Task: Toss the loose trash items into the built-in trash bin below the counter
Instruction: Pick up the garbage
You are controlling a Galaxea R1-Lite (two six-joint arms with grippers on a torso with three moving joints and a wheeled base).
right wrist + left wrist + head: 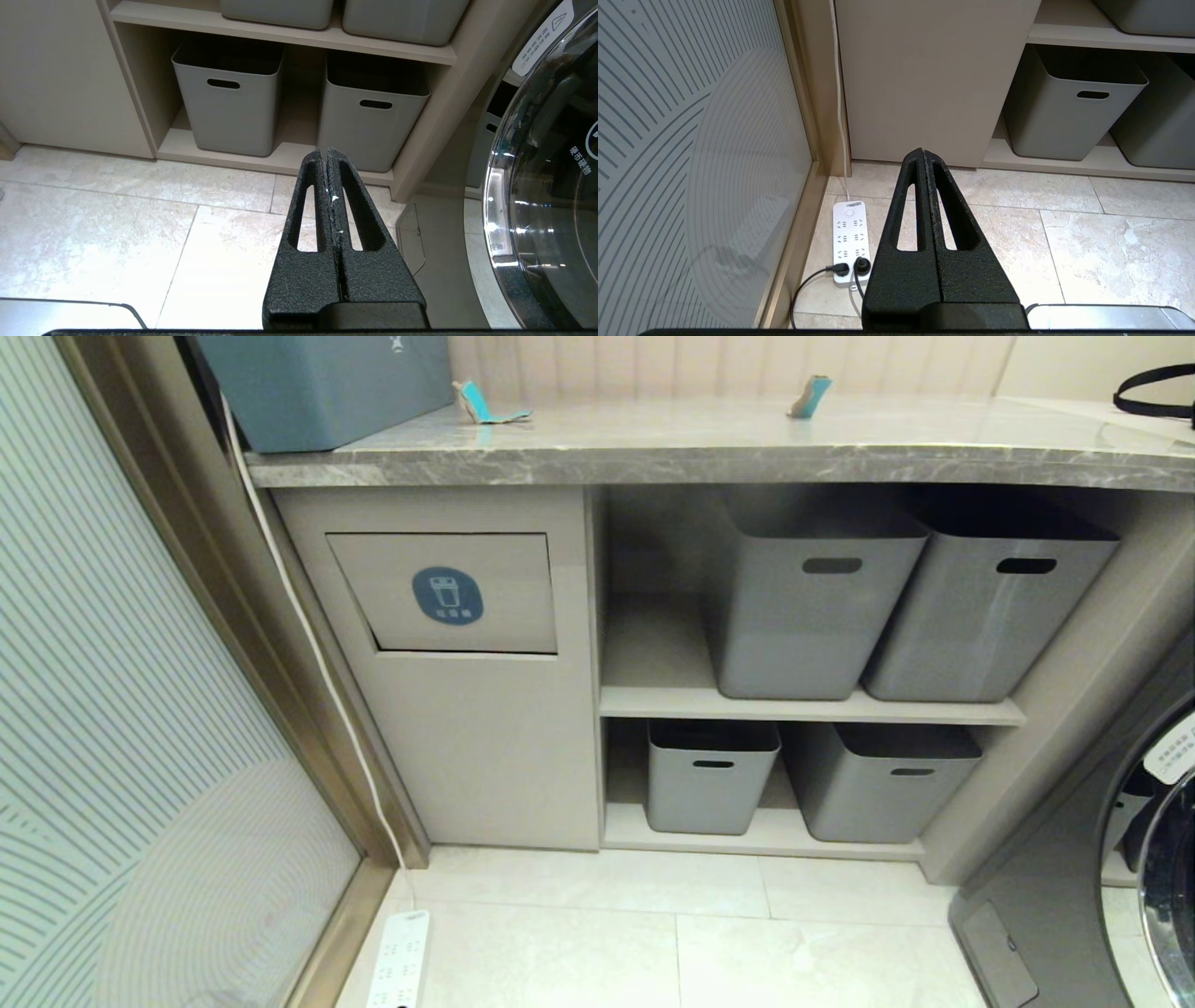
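Both grippers, left gripper (923, 154) and right gripper (325, 153), pinched closed, empty, high over floor; scraps (487, 406) (808, 396) sit upper centre on counter (709, 453), bin flap (448, 593) centre-left, so spread jaws, approach top-down.

Counter (709, 448) polished veined stone; tubs (812, 607) matt grey plastic; scraps (485, 406) seemingly torn cardboard.

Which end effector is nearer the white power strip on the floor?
Left. The left end effector, shut, hangs high over the floor tiles, the power strip below in its view. The right end effector, shut, hangs by the washing machine, the strip absent from its view.
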